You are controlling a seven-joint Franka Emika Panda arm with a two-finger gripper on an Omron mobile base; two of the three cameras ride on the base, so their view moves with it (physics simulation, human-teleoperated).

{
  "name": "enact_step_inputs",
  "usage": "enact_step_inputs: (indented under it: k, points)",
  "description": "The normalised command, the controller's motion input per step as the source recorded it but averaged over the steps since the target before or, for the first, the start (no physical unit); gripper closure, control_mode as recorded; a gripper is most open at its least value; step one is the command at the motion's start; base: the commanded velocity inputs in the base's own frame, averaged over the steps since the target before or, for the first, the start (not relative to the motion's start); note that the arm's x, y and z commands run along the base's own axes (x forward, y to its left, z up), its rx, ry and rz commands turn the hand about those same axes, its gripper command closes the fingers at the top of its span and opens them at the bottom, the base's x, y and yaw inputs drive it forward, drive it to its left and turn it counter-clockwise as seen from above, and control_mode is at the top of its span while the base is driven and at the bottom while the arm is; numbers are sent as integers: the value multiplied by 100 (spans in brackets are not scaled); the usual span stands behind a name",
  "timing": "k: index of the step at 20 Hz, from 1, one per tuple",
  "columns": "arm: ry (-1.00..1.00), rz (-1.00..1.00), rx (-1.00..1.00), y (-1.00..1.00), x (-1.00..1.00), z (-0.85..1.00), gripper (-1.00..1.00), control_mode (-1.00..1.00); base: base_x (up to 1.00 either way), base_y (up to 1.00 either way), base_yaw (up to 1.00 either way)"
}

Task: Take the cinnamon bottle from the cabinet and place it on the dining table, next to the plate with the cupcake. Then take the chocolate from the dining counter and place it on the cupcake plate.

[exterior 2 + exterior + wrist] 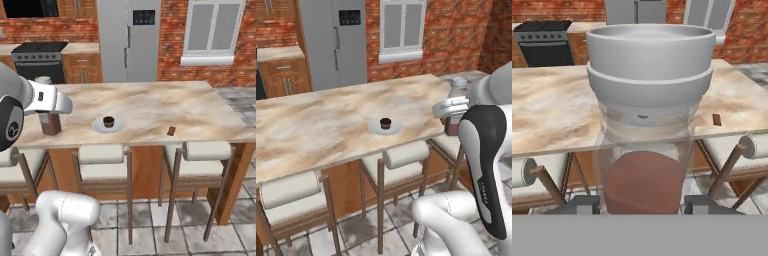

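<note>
1. Hand view: the bottle (647, 125) fills the centre of the frame, grey cap up, brown powder low in the clear glass, with one dark fingertip (579, 204) at lower left and the other at lower right, the jaws part-open and closed against its sides.
2. Left base view: at right of frame the gripper (452, 107) holds the bottle (457, 92) upright at the table (316, 125) edge.
3. Right base view: the bottle (50, 122) stands at left of frame, well left of the plate (108, 125) carrying the cupcake (108, 121).
4. Right base view: the chocolate (171, 131) lies flat right of centre, near the front edge, well apart from the plate.
</note>
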Motion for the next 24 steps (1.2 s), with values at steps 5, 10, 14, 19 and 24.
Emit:
enact_step_inputs:
  k: [5,10,14,19,24]
  points:
    - [0,0,0,0,0,0,100,100,95,-43,31]
    - [0,0,0,0,0,0,100,100,74,-38,22]
    - [0,0,0,0,0,0,100,100,52,-27,10]
    - [1,0,0,-21,45,-27,100,-100,21,-5,2]
    - [15,0,-1,-55,100,-87,100,-100,0,0,0]
